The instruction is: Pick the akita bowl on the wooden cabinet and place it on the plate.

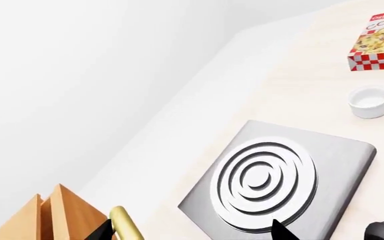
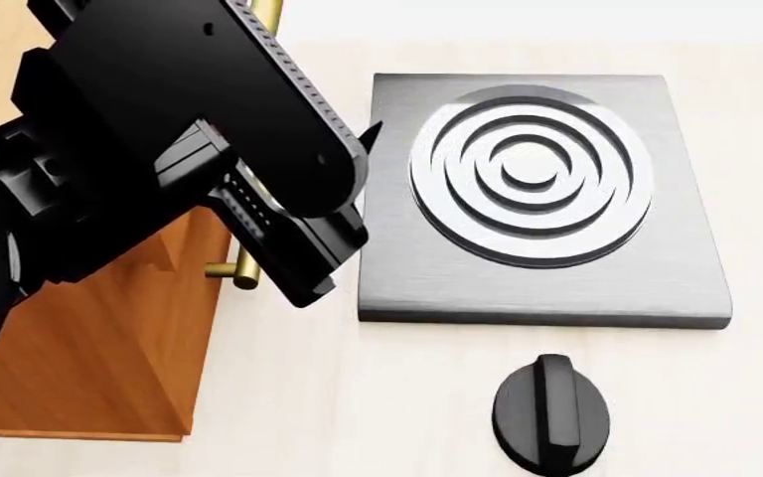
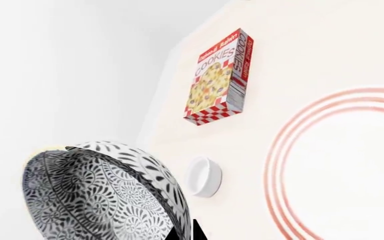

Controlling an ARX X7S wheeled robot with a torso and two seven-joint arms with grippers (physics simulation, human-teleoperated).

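The akita bowl (image 3: 102, 192) is sitting at the lower left of the right wrist view, the right gripper's fingers pinching its rim; it should be lowered level over the plate (image 3: 342, 165), mid-right.

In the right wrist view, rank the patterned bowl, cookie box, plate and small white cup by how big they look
1. plate, though cut off at the frame's edge
2. patterned bowl, closest to the camera, so its apparent size is inflated
3. cookie box
4. small white cup

The cookie box (image 3: 219, 77) reads "COOKIES" on its front; smaller lettering above is too blurred to read.
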